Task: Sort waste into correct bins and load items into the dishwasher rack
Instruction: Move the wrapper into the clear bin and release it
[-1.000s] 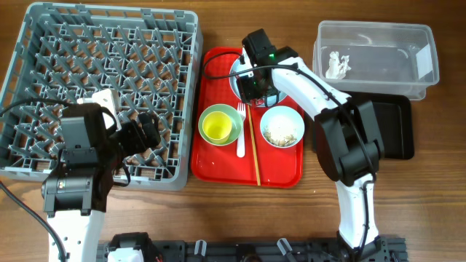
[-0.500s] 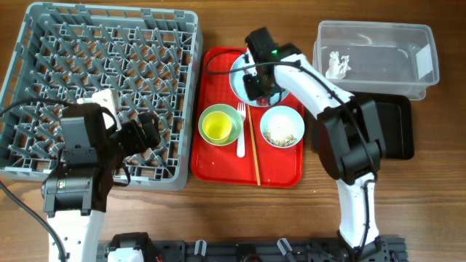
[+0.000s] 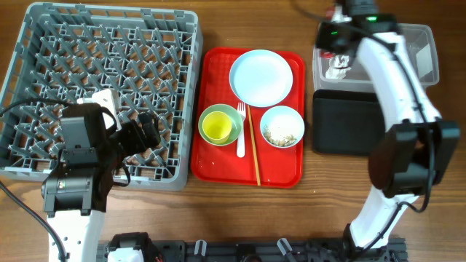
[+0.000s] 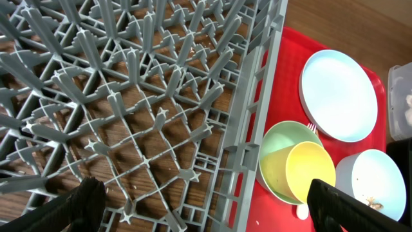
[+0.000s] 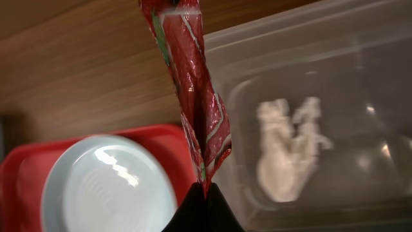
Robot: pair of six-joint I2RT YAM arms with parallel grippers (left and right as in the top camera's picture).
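My right gripper (image 5: 205, 192) is shut on the red-and-white snack wrapper (image 5: 193, 84), which hangs over the left edge of the clear tub (image 5: 335, 58). A crumpled white tissue (image 3: 336, 65) lies inside that tub (image 3: 408, 51), and the black tray (image 3: 348, 120) sits just in front of it. On the red serving tray (image 3: 218, 167) are the pale-blue plate (image 3: 261, 78), a blue bowl (image 3: 282, 126) holding crumbs, a green bowl (image 3: 206, 131) with the yellow cup (image 3: 217, 126) in it, the white fork (image 3: 241, 138) and the chopsticks (image 3: 255, 153). My left gripper (image 4: 206, 209) stands open over the grey rack's (image 3: 102, 80) near right edge.
The rack fills the left of the table, with the red tray right beside it. Bare wooden tabletop (image 3: 240, 211) runs along the front. In the overhead view the right arm (image 3: 397, 80) crosses over the clear tub and the black tray.
The right gripper shut on the wrapper over the plate, lifted it and swung right to the clear tub's left end. The left arm stayed still.
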